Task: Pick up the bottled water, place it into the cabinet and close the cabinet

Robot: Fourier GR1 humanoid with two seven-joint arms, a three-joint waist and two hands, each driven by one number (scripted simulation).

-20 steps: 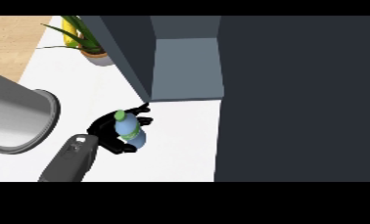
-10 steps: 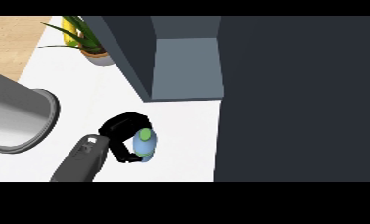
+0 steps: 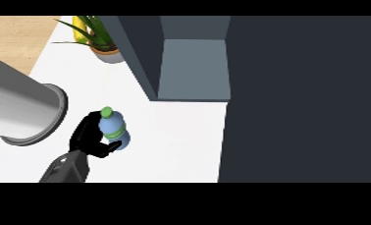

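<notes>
The bottled water [image 3: 115,130] is clear blue with a green cap that points up toward the view. My left hand [image 3: 87,138] is shut on it, palm at its left, fingers and thumb curled round its body. The grey forearm [image 3: 66,170] comes in from the lower left. Bottle and hand hang over the white counter [image 3: 181,140], to the lower left of the open cabinet [image 3: 194,69]. The cabinet's grey inside shows nothing in it. Its dark door or side [image 3: 297,101] fills the right of the view. My right hand does not show.
A wide grey cylinder with a rimmed end [image 3: 29,111] lies at the left edge, close to the hand. A potted plant [image 3: 101,47] stands at the counter's far left corner, beside the cabinet's left wall. Wooden floor shows past the counter's left edge.
The hand has turned the bottle so its cap faces up and carried it a little up and left in the view. The bottle looks larger, nearer the head.
</notes>
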